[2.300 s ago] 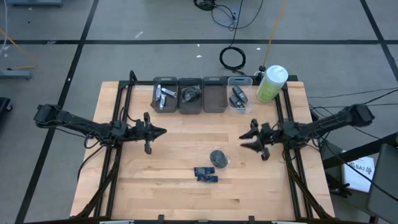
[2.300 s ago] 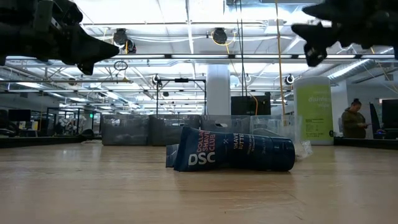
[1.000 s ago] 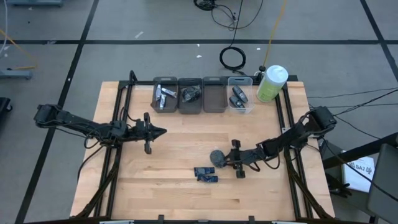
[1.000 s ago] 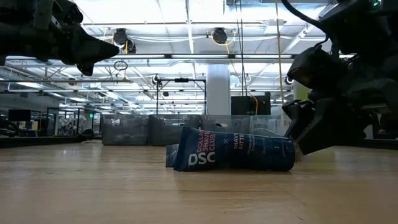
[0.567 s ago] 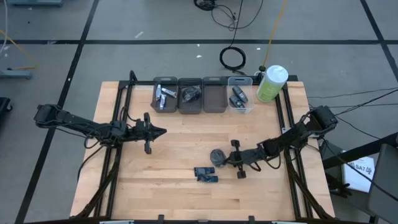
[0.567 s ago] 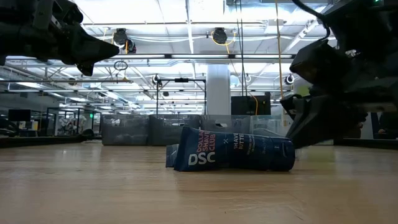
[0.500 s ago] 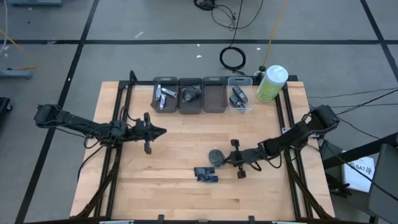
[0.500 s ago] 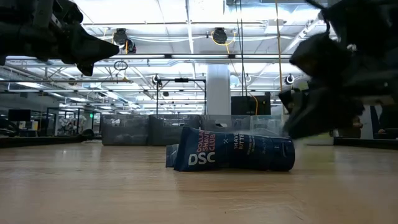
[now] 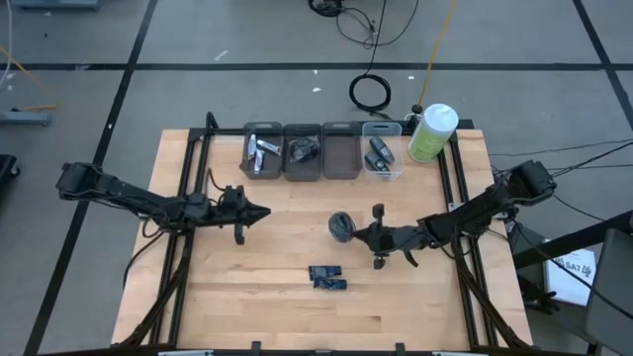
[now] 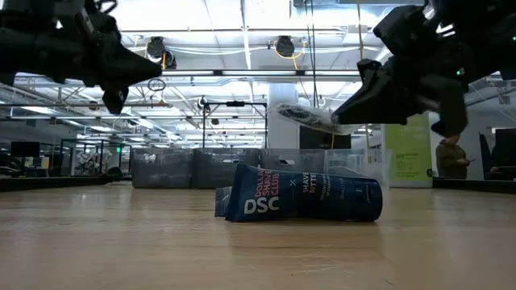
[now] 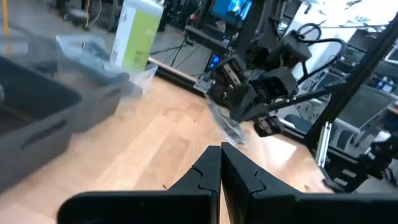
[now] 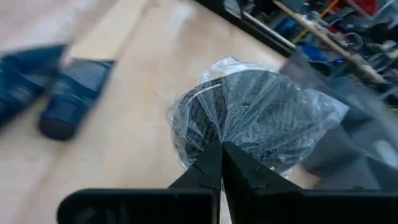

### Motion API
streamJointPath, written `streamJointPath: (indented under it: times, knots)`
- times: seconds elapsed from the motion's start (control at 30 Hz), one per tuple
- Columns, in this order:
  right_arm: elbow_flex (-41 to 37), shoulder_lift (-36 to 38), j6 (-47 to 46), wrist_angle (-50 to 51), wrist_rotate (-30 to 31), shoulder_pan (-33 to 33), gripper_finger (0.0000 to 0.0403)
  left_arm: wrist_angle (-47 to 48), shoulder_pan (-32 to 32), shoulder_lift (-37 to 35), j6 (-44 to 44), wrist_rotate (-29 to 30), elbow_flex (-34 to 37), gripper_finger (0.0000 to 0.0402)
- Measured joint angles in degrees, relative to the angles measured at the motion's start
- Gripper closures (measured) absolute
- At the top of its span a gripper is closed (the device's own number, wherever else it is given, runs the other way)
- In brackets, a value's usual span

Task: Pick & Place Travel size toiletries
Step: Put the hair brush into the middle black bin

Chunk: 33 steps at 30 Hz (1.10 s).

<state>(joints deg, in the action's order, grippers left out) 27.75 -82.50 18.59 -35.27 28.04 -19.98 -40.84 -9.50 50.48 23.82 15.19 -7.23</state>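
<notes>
- Wide workshop hall behind, grey floor taped in dark lines, a black cable coil (image 9: 370, 92) lying past the far edge.
- Pale wooden table (image 9: 287, 307), black rails down both sides.
- Four bins (image 9: 321, 151) line the far edge, green bottle (image 9: 432, 133) beside them.
- Right gripper (image 9: 355, 233) mid-table, fingers pinching a plastic-wrapped dark disc (image 12: 261, 118), lifted clear of the wood!
- Left gripper (image 9: 262, 212) hovers left of centre, fingers pressed together, empty.
- Two dark blue packets (image 9: 326, 277) lie near the front.
</notes>
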Motion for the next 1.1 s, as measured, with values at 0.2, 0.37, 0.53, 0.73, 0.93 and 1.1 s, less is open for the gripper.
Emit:
streamJointPath:
  times: [0.2,0.37,0.53,0.73,0.93,1.1]
  knots:
    - [0.00,0.00,4.93,-0.53,7.16,0.80,0.0403,-0.09,0.11,10.78,5.92,1.38,-7.75,0.0388]
    - [0.00,-0.02,13.44,-3.43,9.80,0.88,0.0403,-0.04,1.18,22.34,5.99,-0.24,-17.67,0.0337]
    - [0.00,-0.02,15.10,-5.41,9.85,0.88,0.0403,0.44,3.90,32.84,6.22,-2.17,-27.04,0.0249]
    - [0.00,-0.02,15.09,-4.81,9.87,0.73,0.0403,0.35,7.43,41.86,13.24,-4.89,-33.92,0.0160]
    - [0.00,-0.02,15.14,-5.01,9.87,0.75,0.0403,0.42,8.90,48.77,16.02,-6.79,-37.58,0.0120]
    - [0.00,-0.02,15.14,-5.03,9.88,0.75,0.0403,0.22,9.15,52.14,15.19,-6.80,-41.37,0.0118]
